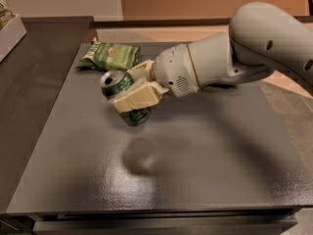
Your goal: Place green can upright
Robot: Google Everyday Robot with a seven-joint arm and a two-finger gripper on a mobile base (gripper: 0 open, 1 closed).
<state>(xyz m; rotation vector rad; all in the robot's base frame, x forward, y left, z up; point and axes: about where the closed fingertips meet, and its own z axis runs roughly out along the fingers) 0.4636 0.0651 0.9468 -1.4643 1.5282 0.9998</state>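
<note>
Gripper (130,87) is clenched across the middle of the can (116,81), which hangs above the table (220,155) with its long axis tilted, tab end up-left, base down-right; the base likely needs squaring to the table.

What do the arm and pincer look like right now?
The pincer, around the green can above the table, has blocky cream fingers. The wrist housing is rounded white with a small grille; the arm shell is bulky, off-white, with dark holes. A thin dark cable shows behind the arm.
</note>
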